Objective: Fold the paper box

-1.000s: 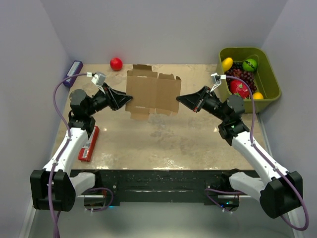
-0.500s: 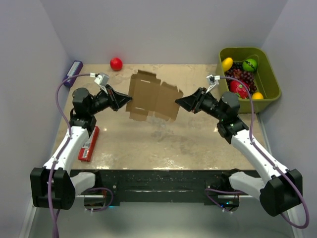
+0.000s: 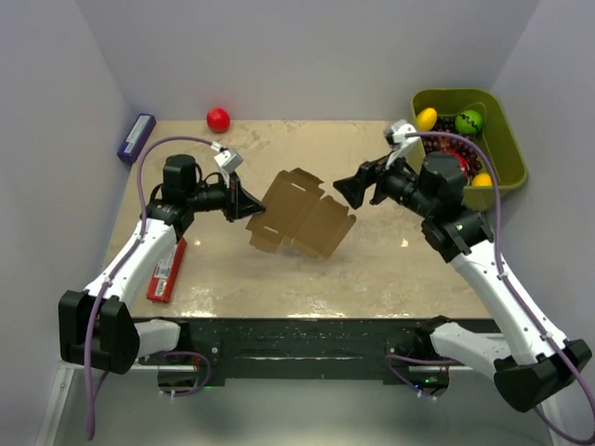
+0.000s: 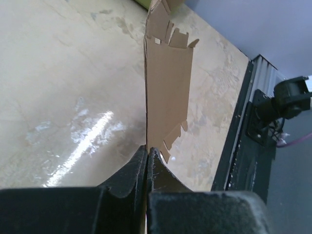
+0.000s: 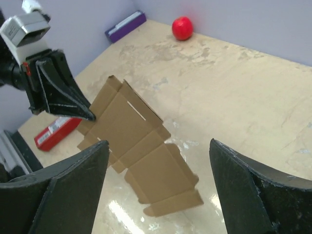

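Observation:
The paper box (image 3: 302, 216) is a flat brown cardboard blank with creased panels and tabbed flaps, held tilted above the table's middle. My left gripper (image 3: 251, 206) is shut on its left edge. In the left wrist view the box (image 4: 168, 87) runs away edge-on from the closed jaws of the left gripper (image 4: 146, 148). My right gripper (image 3: 349, 190) hangs open just right of the box and above it, not touching. In the right wrist view the box (image 5: 146, 141) lies below the wide-apart fingers of the right gripper (image 5: 157, 145), with the left gripper (image 5: 90, 116) pinching its corner.
A red ball (image 3: 218, 119) sits at the back of the table. A purple-blue box (image 3: 136, 137) lies at the back left and a flat red packet (image 3: 167, 269) at the left edge. A green bin (image 3: 507, 149) of fruit stands at the back right.
My right gripper has let go of the box's right edge, opened wide and drawn back. The left gripper shut on the left edge and carried the box rightward, now tilted.

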You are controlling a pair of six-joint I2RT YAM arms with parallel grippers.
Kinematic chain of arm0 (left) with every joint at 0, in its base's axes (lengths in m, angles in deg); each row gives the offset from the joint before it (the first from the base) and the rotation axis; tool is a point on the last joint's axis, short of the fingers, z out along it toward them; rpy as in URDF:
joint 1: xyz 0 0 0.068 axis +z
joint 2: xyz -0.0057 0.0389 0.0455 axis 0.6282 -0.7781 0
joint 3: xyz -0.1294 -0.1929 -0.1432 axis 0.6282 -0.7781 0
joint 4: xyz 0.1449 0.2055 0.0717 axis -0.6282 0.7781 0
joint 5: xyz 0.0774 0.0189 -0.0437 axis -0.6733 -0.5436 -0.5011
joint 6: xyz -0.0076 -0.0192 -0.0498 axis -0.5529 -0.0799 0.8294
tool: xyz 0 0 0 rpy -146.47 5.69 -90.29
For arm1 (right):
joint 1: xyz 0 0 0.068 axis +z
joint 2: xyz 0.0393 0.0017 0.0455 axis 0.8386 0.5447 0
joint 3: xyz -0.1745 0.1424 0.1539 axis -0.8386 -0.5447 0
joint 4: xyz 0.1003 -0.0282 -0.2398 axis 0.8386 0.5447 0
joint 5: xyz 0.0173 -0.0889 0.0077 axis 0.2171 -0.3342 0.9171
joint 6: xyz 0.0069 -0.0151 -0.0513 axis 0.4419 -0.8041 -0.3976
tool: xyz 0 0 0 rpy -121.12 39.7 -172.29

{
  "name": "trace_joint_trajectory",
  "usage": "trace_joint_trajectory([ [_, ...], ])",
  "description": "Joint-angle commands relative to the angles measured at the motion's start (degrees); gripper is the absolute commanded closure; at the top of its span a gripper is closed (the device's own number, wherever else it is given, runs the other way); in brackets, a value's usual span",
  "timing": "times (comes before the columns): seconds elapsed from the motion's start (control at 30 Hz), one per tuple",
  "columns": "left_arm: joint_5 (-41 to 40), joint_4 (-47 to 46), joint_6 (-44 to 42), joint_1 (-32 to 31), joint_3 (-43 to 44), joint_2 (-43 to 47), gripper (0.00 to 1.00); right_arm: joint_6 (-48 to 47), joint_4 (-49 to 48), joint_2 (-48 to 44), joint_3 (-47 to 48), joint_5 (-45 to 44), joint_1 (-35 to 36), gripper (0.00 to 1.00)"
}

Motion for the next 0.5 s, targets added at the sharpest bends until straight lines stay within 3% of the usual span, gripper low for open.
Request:
trace_joint_trajectory([
  [0.0, 3.7, 6.1, -5.8, -1.6, 3.6, 0.0, 1.00, -11.9, 8.5, 4.9, 6.3, -1.4, 8.1, 0.15],
  [0.2, 4.0, 9.2, -9.2, -2.8, 4.4, -0.2, 1.00, -16.0, 12.3, 10.0, 11.0, -8.6, 15.5, 0.21],
  [0.47, 4.8, 10.4, -10.1, -3.6, 4.6, -0.1, 1.00, -18.2, 12.0, 14.5, 11.6, -17.4, 18.8, 0.30],
])
